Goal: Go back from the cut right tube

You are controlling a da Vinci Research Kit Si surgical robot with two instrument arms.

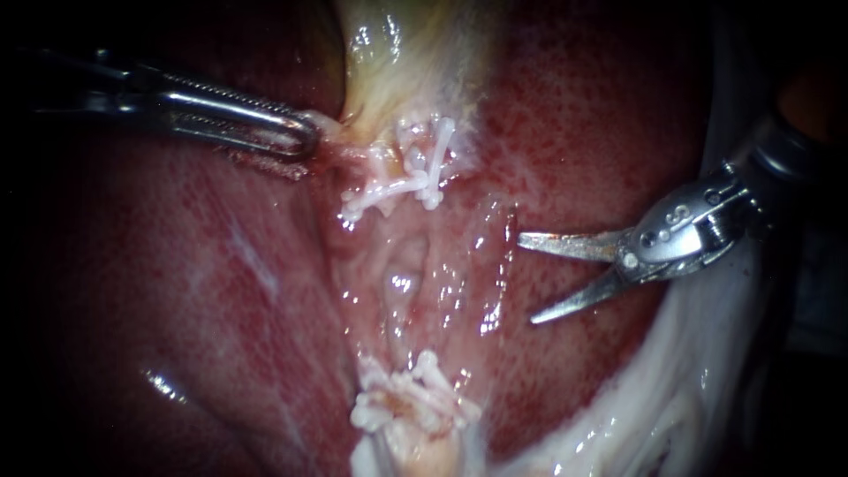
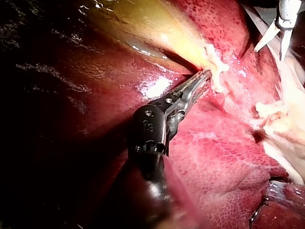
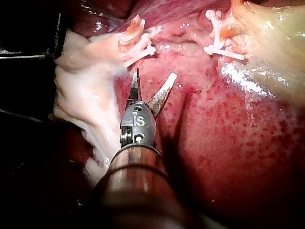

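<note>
My right instrument [image 1: 528, 278] comes in from the right, its two blades open and bare over the liver [image 1: 583, 132], a short way right of the gap between two groups of white clips. The upper clips [image 1: 415, 168] sit under the yellow gallbladder [image 1: 397, 53]; the lower clips [image 1: 415, 402] sit on a pale stump. My left instrument [image 1: 305, 137] has its jaws shut on pale tissue at the gallbladder's base, just left of the upper clips. In the right wrist view the open blades [image 3: 153, 78] stand just short of one clip group [image 3: 136, 45], touching nothing. In the left wrist view the jaws [image 2: 202, 78] pinch tissue beside a clip [image 2: 217, 71].
White fatty tissue [image 1: 671, 389] lies under and behind my right instrument's shaft. Wet red liver [image 1: 177, 265] fills the left and lower left. A glistening raw bed [image 1: 406, 274] runs between the clip groups. My right instrument's blades [image 2: 274, 40] show far ahead of my left jaws.
</note>
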